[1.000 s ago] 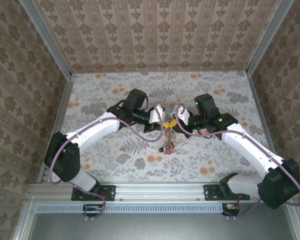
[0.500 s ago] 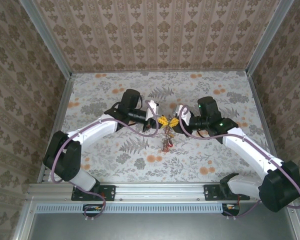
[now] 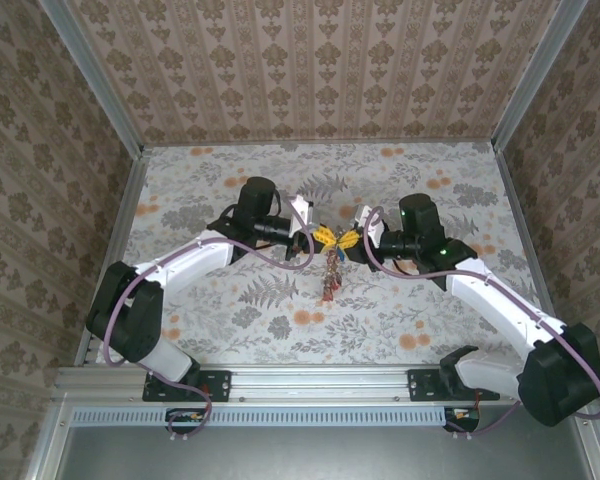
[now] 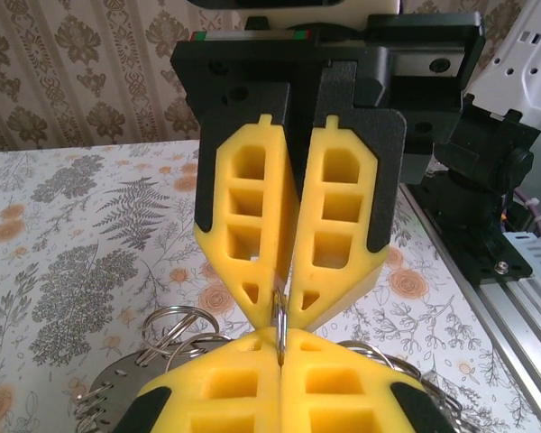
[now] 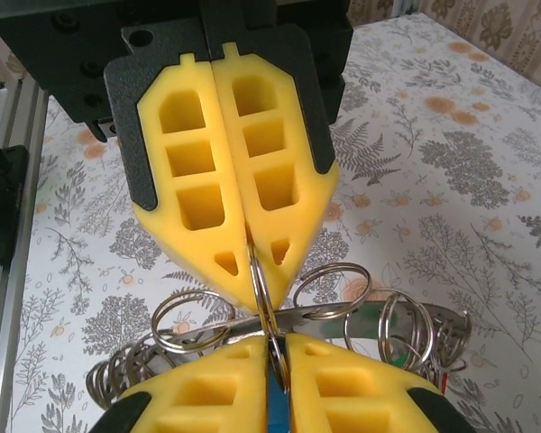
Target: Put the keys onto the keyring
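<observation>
At the near edge of the table (image 3: 230,330) the two arms are bolted on their rail. From there they reach inward and meet about the middle of the table, a little closer to its far edge than to the near one.

Just on the near side of this meeting point is the keyring (image 3: 330,278). From above it looks as a small bunch of wire loops with red and dark pieces on it (too small to count). It hangs under the fingers, and I cannot tell if its low end touches the table.

Over the bunch the left gripper (image 3: 318,238) and the right gripper (image 3: 346,241) stand tip against tip, with their yellow pads (image 5: 198,183) almost touching. The left gripper is fully closed. The thin wire of the keyring comes out from between its tips, so it is gripping the ring.

The right gripper is slightly open, with only a narrow slit between the pads. In its own camera the blue key (image 5: 270,413) shows through this slit, right beside the ring wire. Several split rings (image 5: 332,284) fan out to both sides of the wire, and a flat grey metal piece (image 4: 117,397) lies among them on the left gripper's side.

Behind the grippers the flowered table goes on to its far edge, where the patterned walls (image 3: 310,70) stand up.
</observation>
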Tool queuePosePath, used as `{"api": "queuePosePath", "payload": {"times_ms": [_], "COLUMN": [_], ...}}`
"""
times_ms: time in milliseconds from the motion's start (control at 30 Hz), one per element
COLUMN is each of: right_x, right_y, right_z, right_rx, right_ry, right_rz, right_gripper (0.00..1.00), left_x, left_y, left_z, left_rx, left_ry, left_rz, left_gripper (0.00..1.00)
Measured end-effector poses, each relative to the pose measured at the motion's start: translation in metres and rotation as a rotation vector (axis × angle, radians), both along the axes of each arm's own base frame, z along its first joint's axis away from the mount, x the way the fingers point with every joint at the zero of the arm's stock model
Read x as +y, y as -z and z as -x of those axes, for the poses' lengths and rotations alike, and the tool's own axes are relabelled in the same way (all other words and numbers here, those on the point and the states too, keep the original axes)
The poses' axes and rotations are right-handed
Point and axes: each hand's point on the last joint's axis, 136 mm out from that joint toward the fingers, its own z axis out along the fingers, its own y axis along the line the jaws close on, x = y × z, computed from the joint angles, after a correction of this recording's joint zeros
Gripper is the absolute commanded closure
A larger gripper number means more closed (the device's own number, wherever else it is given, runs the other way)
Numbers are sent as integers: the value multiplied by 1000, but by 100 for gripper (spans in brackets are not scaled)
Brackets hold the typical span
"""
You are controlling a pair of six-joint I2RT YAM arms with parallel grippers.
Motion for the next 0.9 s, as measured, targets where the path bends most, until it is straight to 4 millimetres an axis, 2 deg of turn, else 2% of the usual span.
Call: {"api": "queuePosePath", "payload": {"times_ms": [233,567,900], "right_x": [-7,0,6], "right_y": [-15,-17,-8], "right_z": [5,13,15], "right_rx": [-79,-108,-136], "right_ry": [15,-39,-90], "right_rz": [17,43,110], "right_gripper": [79,78,78], "left_x": [2,3,3], "left_y": [9,16,25], "left_z": [1,0,5], "left_rx": [-27,-34,-37], "left_ry": [-23,-37,-30], "left_rz": [-49,-78,-115], "left_gripper": [100,100,100]}}
